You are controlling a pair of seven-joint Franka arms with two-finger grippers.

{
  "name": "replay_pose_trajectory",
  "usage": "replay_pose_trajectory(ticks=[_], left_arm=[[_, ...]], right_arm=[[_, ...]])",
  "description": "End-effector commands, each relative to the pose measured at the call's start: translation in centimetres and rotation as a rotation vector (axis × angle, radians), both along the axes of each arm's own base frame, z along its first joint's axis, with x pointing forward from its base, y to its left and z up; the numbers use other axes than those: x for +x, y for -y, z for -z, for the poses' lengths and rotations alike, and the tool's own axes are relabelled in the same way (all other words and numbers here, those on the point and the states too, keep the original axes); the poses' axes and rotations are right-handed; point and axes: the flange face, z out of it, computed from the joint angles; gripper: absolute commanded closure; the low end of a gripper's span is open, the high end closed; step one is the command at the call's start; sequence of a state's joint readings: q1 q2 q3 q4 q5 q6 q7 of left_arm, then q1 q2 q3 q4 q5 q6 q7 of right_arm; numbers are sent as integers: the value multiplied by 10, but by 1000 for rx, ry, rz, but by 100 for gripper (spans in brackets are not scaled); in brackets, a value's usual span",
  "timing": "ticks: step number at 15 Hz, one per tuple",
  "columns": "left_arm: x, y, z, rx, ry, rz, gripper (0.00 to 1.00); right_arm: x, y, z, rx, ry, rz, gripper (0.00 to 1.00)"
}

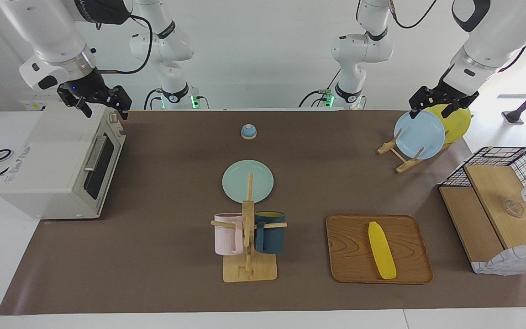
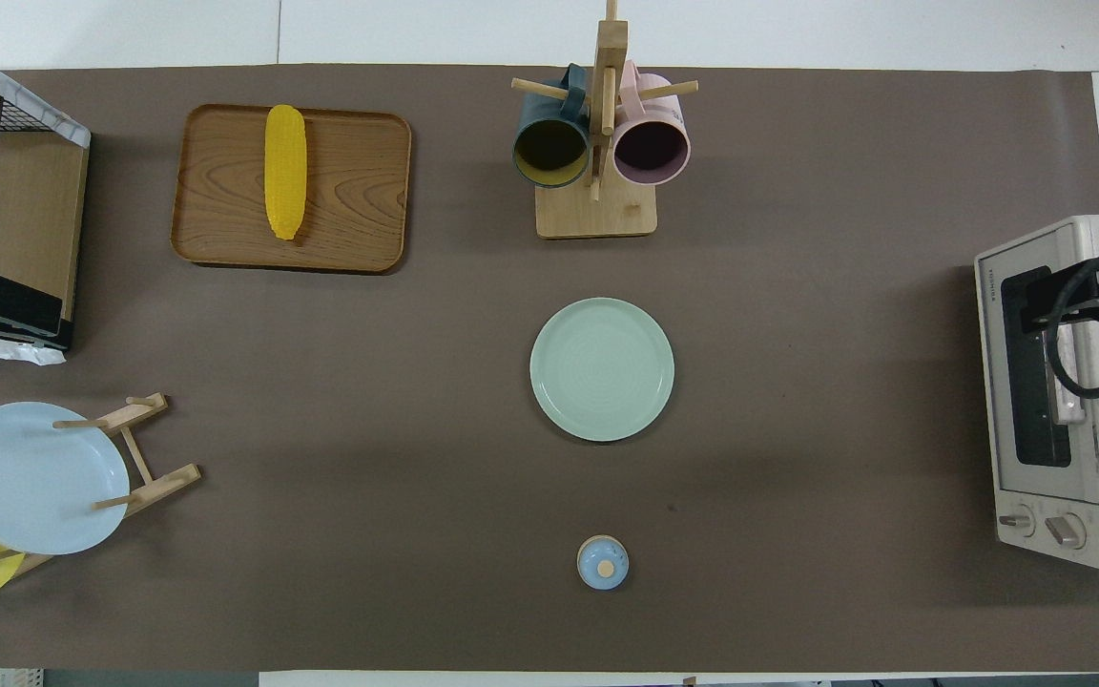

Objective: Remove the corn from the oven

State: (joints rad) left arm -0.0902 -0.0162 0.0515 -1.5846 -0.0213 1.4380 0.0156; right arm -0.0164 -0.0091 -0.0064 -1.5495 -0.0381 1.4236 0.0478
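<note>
The yellow corn (image 1: pixel 381 250) lies on a wooden tray (image 1: pixel 349 246) toward the left arm's end of the table, farther from the robots than the plate rack; it also shows in the overhead view (image 2: pixel 285 170). The off-white oven (image 1: pixel 57 160) stands at the right arm's end with its dark glass door shut; it shows in the overhead view too (image 2: pixel 1074 401). My right gripper (image 1: pixel 103 109) hangs open and empty over the oven's top edge. My left gripper (image 1: pixel 432 109) hangs open and empty over the plate rack.
A green plate (image 1: pixel 248 181) lies mid-table. A mug tree (image 1: pixel 248 237) holds a pink and a dark blue mug. A small blue bell (image 1: pixel 248 131) sits near the robots. A rack (image 1: pixel 404 155) holds a blue and a yellow plate. A wire-and-wood basket shelf (image 1: pixel 500 205) stands at the left arm's end.
</note>
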Motion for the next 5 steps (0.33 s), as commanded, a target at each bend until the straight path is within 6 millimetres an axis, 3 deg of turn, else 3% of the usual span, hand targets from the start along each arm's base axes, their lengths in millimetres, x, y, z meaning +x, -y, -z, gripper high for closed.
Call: replay_pose_trajectory(ticks=[1, 5], left_arm=[[0, -1, 5, 19, 8, 2, 0], [-1, -2, 2, 19, 11, 2, 0]], right_arm=[[-1, 3, -1, 35, 19, -18, 0], [-1, 2, -1, 35, 19, -20, 0]])
